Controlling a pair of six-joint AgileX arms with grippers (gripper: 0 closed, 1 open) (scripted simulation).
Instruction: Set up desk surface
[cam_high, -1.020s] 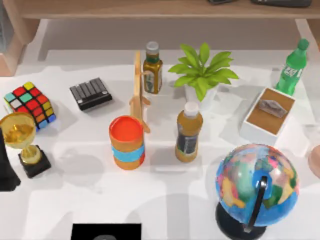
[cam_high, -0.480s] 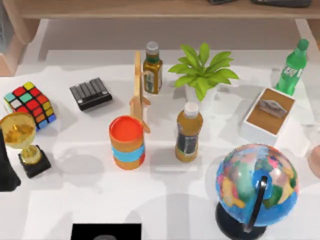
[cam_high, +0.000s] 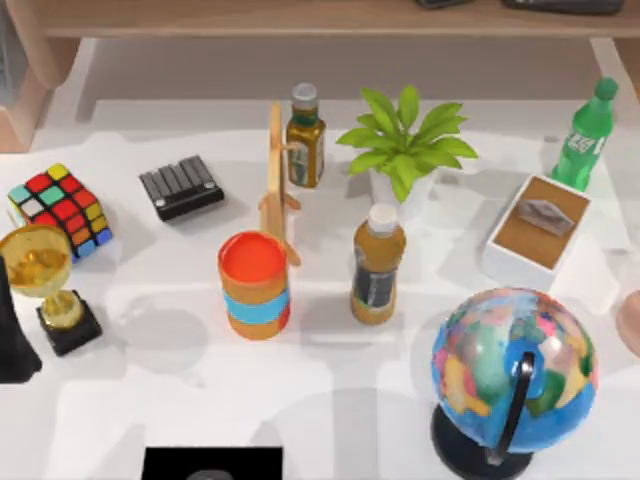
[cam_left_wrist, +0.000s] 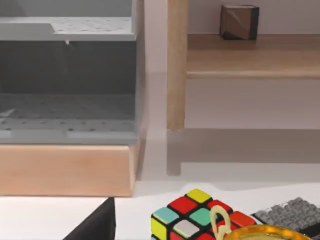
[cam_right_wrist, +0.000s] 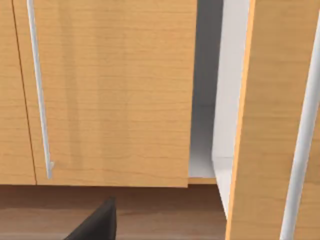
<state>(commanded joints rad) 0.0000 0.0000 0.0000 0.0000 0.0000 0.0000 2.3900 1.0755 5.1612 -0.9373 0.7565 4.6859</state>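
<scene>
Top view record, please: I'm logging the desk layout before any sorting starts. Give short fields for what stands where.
surface: white desk surface
left edge: Rubik's cube, gold trophy
back left: black keypad
centre: orange cup with a blue band, wooden stand, two amber bottles
back centre: potted plant
right: tissue box, green bottle
front right: globe

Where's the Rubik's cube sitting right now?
In the top view the Rubik's cube sits on the desk surface near its left edge, just behind the gold trophy and left of the black keypad.
</scene>
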